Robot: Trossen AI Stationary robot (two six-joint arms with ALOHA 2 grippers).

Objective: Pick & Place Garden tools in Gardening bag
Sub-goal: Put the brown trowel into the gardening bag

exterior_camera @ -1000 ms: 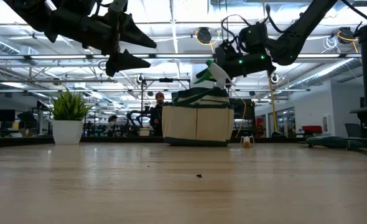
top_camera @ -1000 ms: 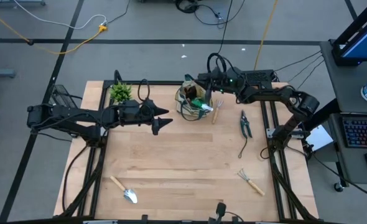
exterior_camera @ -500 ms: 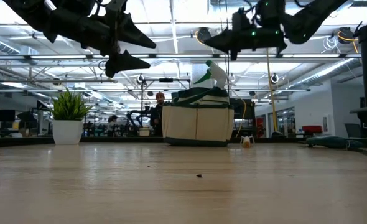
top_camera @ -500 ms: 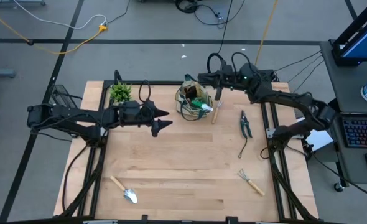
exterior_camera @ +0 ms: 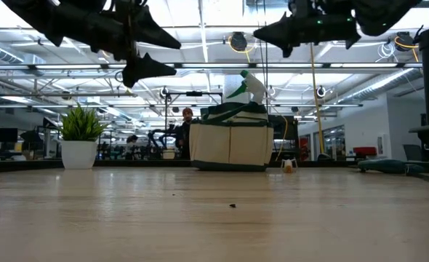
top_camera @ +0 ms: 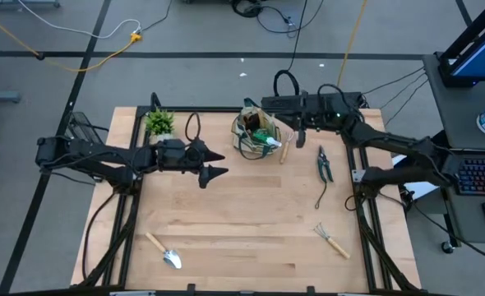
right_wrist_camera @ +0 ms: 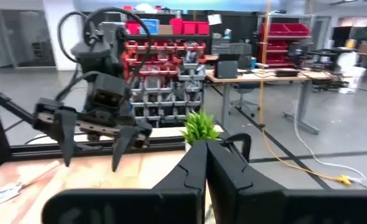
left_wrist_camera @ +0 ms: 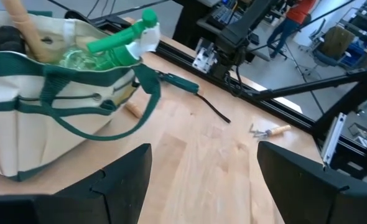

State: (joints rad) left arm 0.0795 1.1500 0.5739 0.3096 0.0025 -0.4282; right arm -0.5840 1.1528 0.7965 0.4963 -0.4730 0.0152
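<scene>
spanning pale wooden table (top_camera: pixel 242 214) (workshop beyond)

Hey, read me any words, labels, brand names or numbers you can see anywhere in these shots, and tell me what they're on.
No text can be read in any view.
The gardening bag shows no visible lettering.
The green spray bottle shows no readable label.
The red storage bins on the shelving behind: any labels are too small to read.

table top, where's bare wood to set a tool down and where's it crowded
Free: the wide middle between the trowel and the hand rake. Crowded: the far edge, with potted plant, gardening bag, fork and pruning shears.
</scene>
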